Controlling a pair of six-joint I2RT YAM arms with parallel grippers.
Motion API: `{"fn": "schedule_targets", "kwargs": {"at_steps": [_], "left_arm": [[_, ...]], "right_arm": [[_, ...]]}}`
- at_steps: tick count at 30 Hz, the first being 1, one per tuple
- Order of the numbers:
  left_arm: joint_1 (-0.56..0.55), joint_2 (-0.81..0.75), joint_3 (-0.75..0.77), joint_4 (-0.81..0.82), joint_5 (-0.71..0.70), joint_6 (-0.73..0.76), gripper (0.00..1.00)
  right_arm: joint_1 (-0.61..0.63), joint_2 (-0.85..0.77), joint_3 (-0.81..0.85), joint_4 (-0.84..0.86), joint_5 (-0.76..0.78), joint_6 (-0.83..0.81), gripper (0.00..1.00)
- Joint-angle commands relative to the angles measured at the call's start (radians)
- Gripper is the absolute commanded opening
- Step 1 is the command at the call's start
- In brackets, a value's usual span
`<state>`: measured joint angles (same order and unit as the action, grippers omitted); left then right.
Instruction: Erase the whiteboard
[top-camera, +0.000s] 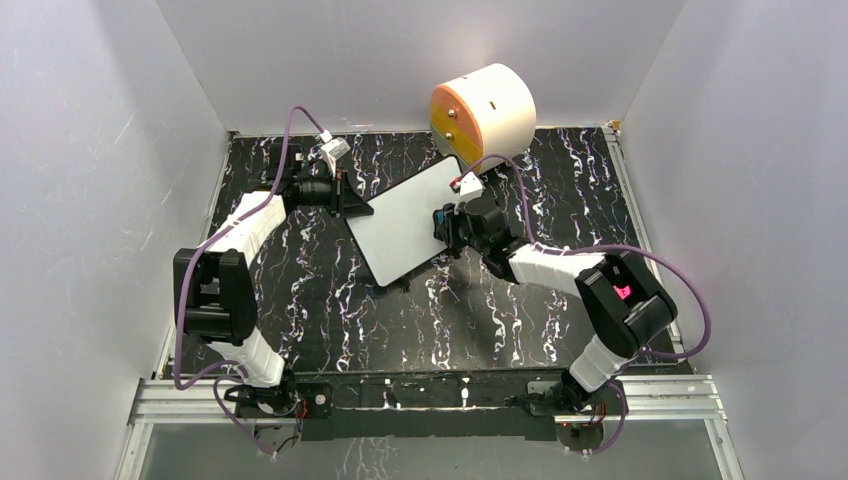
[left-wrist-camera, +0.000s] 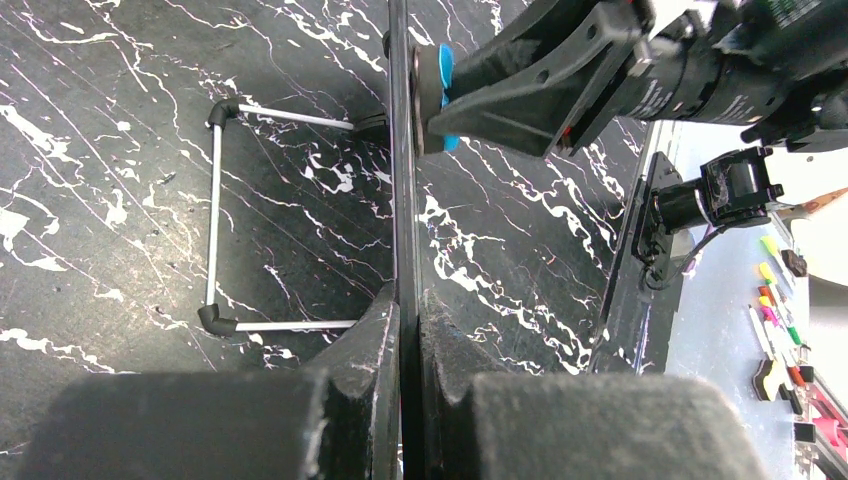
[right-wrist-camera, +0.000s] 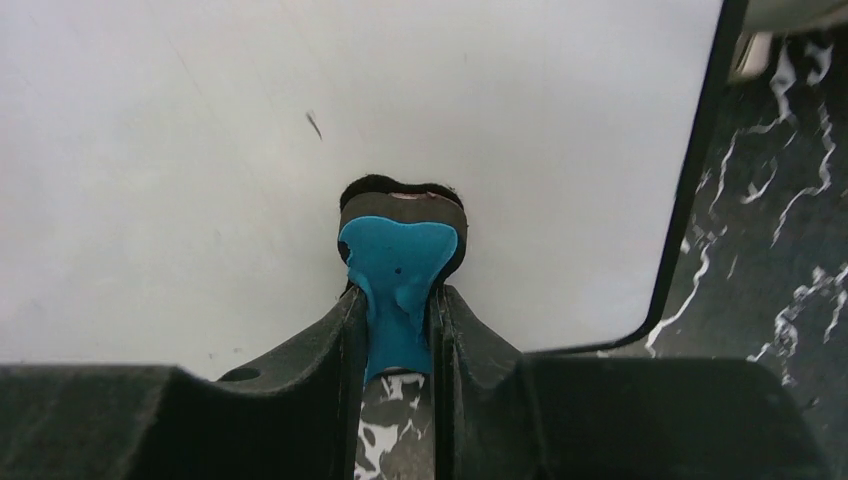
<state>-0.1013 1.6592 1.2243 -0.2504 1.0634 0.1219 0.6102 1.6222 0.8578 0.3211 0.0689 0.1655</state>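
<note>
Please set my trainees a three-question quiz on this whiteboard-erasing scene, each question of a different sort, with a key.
1. True or false: the left gripper is shut on the edge of the whiteboard.
2. What does the right gripper press against the board? A) a blue eraser B) a marker C) a cloth
3. Short answer: what colour is the knobbed front of the round drawer unit by the back wall?
Key: 1 true; 2 A; 3 orange.
</note>
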Motion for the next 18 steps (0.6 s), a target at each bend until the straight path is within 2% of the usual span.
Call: {"fn": "schedule_targets", "kwargs": {"at_steps": [1, 7, 13, 18], "left_arm": [[-0.017, -0.001, 0.006, -0.052, 0.059, 0.022, 0.00], [-0.017, -0.007, 0.004, -0.058, 0.055, 0.026, 0.00], [-0.018, -0.009, -0.001, -0.057, 0.054, 0.025, 0.00], [-0.020, -0.007, -0.002, -0.052, 0.053, 0.021, 0.00]], "right_arm": [[-0.001, -0.008, -0.042, -0.009, -0.037, 0.062, 0.14], [-0.029, -0.029, 0.098, -0.068, 0.010, 0.012, 0.14], [-0.080, 0.027, 0.249, -0.109, 0.000, -0.003, 0.14], [-0.054, 0.095, 0.305, -0.132, -0.077, -0.001, 0.16]]}}
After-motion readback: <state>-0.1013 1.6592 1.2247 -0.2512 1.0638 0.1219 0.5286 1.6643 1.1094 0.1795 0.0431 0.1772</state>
